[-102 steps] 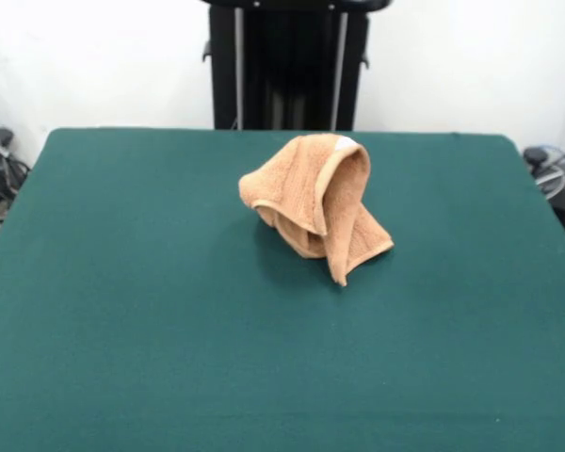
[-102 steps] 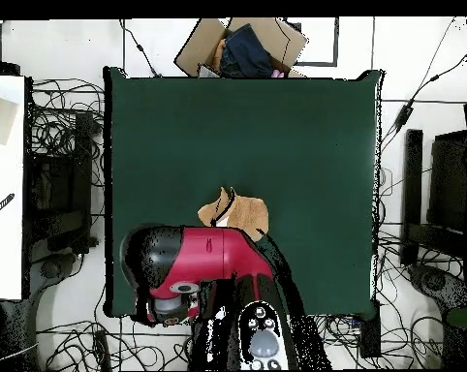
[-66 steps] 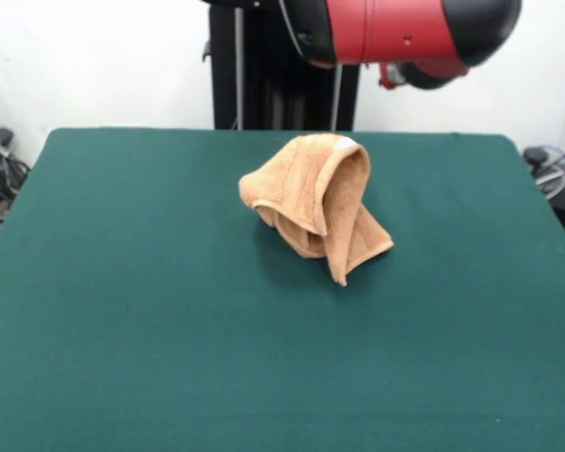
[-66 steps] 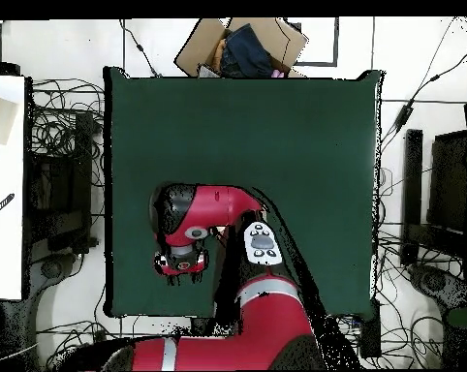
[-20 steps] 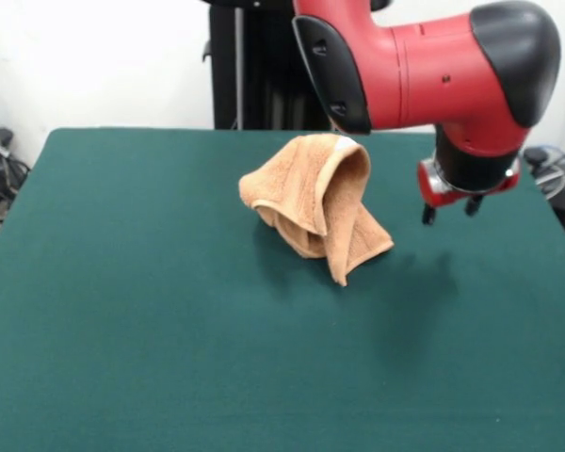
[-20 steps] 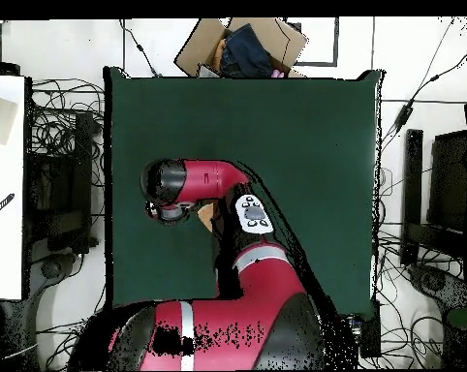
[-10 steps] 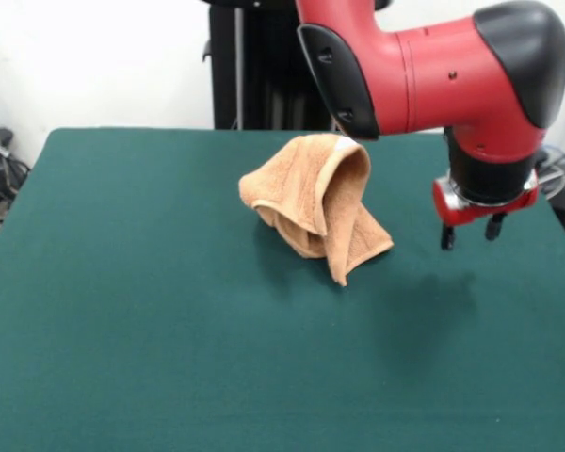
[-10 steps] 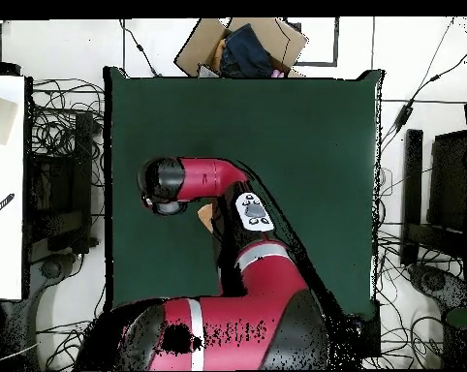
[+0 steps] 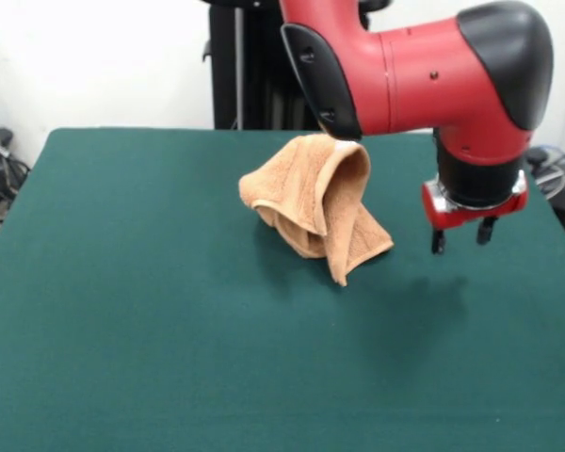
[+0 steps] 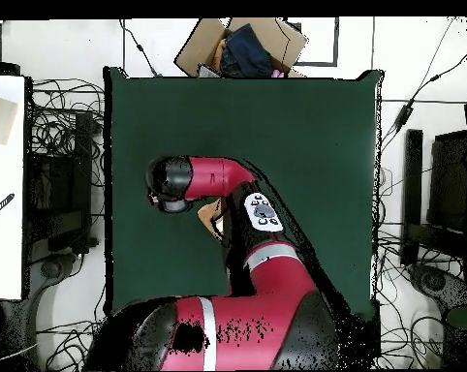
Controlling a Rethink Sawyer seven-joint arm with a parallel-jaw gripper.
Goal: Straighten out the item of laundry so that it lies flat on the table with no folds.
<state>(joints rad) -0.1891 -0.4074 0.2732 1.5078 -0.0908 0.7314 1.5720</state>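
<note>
The item of laundry [image 9: 315, 198], an orange-tan towel, sits crumpled in a raised, folded heap a little behind the middle of the green table [image 9: 122, 311]. One corner points toward the front. My gripper [image 9: 460, 237] hangs to the right of the towel, a short way above the cloth. It is open, its two dark fingertips [image 9: 438, 243] apart with nothing between them, and it does not touch the towel. In the overhead view only a small part of the towel [image 10: 212, 211] shows beside the red arm [image 10: 218, 177], which covers the gripper.
A cardboard box [image 10: 239, 46] with dark contents stands just beyond one table edge [image 10: 242, 74]. Cables and black equipment [image 10: 58, 184] lie around the table's sides. The arm's shadow [image 9: 419, 301] falls on the cloth in front of the gripper.
The arm swung in from above and brought the gripper down to the right of the towel. In the last half second it shifted slightly toward the towel. The towel has not moved.
</note>
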